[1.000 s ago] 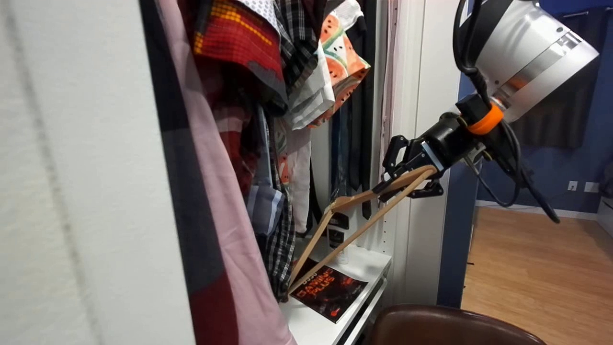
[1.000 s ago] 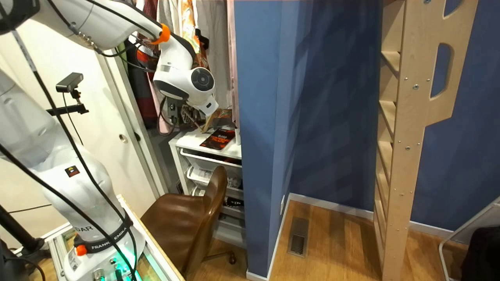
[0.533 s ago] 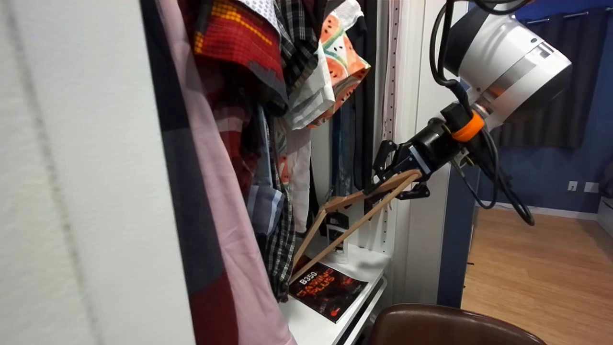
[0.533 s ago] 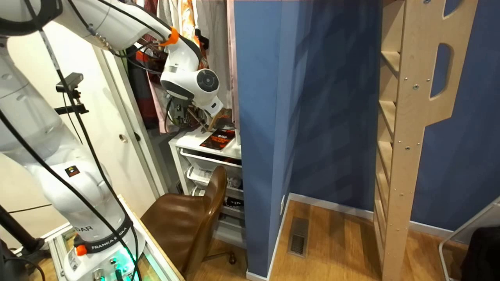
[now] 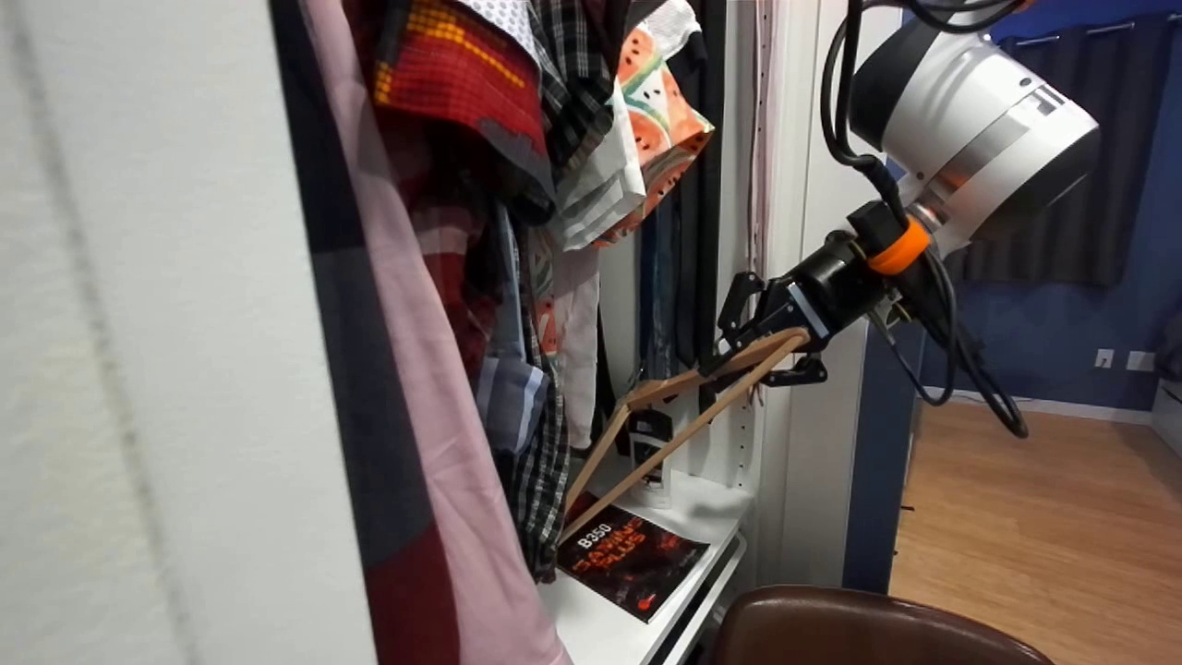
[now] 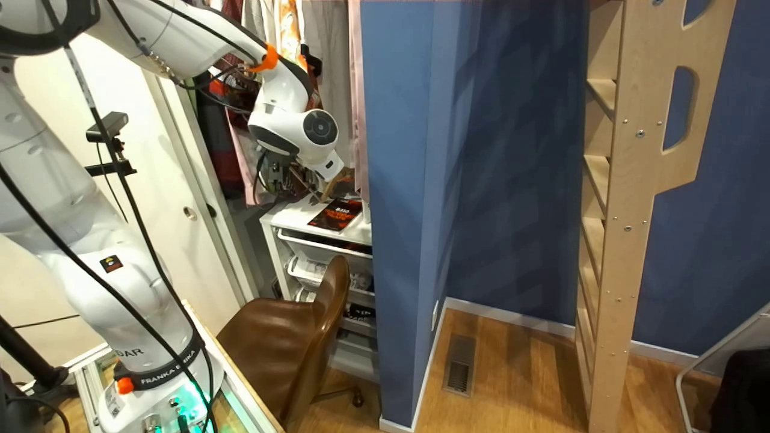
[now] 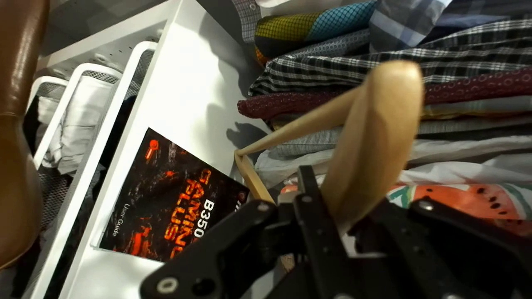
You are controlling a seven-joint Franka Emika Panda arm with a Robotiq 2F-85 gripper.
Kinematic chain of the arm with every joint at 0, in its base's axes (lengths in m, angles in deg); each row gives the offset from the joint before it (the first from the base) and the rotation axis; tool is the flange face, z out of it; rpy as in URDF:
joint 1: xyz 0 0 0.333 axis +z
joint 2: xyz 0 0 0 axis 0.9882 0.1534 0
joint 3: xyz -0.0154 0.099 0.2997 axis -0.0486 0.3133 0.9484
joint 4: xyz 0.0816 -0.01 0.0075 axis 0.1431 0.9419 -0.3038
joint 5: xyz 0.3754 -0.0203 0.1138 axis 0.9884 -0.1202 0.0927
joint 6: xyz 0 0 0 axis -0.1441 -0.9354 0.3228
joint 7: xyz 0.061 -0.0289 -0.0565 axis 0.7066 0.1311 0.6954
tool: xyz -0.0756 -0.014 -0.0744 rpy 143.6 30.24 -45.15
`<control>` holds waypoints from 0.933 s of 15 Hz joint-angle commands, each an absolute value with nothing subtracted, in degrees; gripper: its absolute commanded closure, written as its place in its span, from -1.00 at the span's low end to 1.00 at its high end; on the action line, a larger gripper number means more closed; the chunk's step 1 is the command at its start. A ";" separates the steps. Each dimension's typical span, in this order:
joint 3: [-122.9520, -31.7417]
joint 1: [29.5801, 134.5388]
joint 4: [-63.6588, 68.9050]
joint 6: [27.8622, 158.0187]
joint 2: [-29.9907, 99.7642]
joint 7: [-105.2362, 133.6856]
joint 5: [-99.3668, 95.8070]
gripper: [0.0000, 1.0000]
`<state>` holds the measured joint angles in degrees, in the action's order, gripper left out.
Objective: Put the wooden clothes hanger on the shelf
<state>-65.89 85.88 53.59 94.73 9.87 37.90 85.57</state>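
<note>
The wooden clothes hanger (image 5: 685,440) is held tilted in my gripper (image 5: 725,362), its far end pointing down toward the white shelf top (image 5: 711,499). In the wrist view the gripper (image 7: 338,199) is shut on one arm of the hanger (image 7: 376,128). The hanger's far corner appears close above the shelf top (image 7: 195,83), near the booklet's edge; I cannot tell whether it touches. In an exterior view the hanger (image 6: 328,189) shows partly below the robot's hand, above the shelf unit (image 6: 289,215). The fingertips are hidden there.
A black and red booklet (image 5: 637,563) lies on the shelf top. Hanging clothes (image 5: 517,397) crowd beside the hanger. A small pack (image 5: 651,453) stands at the back. A brown chair (image 6: 289,325) stands before the drawers, and a blue wall (image 6: 397,180) borders the closet.
The gripper and hanger moved deeper into the closet, leftward in one exterior view and rightward in the other, mostly in the first half second. Since then almost nothing has moved. The grip stays shut.
</note>
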 commanded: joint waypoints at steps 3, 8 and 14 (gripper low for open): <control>-66.30 86.34 51.52 93.68 13.82 43.64 94.84 0.92; -66.31 86.26 49.46 91.75 17.87 48.03 98.52 0.92; -66.64 86.33 46.77 90.59 22.36 50.12 99.92 0.92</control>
